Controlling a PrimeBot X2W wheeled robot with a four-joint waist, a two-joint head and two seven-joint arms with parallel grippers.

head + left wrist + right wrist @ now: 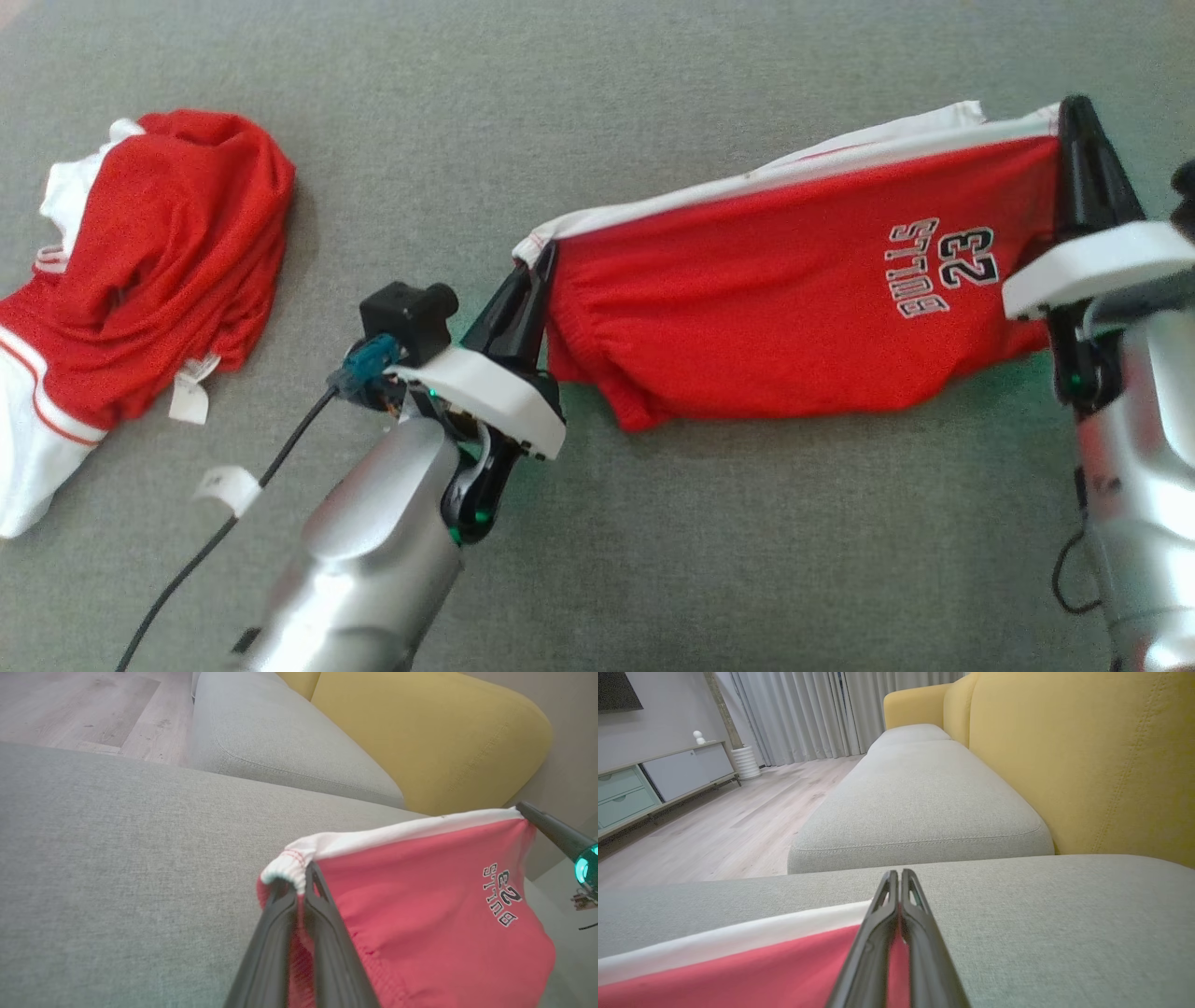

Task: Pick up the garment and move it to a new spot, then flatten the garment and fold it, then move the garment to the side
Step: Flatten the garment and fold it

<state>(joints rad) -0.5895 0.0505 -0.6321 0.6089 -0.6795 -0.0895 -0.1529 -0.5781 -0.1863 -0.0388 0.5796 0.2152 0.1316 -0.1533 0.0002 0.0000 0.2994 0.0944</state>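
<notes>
Left gripper (532, 280) and right gripper (1078, 140) both clamped on opposite ends of the red, white-banded soft-fabric shorts (766, 280). Looks light, limp, probably slippery; elastic waistband corners are the best hold.

The left gripper (534, 271) angled up and to the right from its silver left forearm (373, 551), its two dark fingers pinched tight on one corner of the garment (794, 299). The right gripper (1076, 126) pointed almost straight up the head view above a white wrist plate (1092, 266), fingers likewise clamped on the opposite corner. The two grippers were well apart, the left sitting lower in that view.
</notes>
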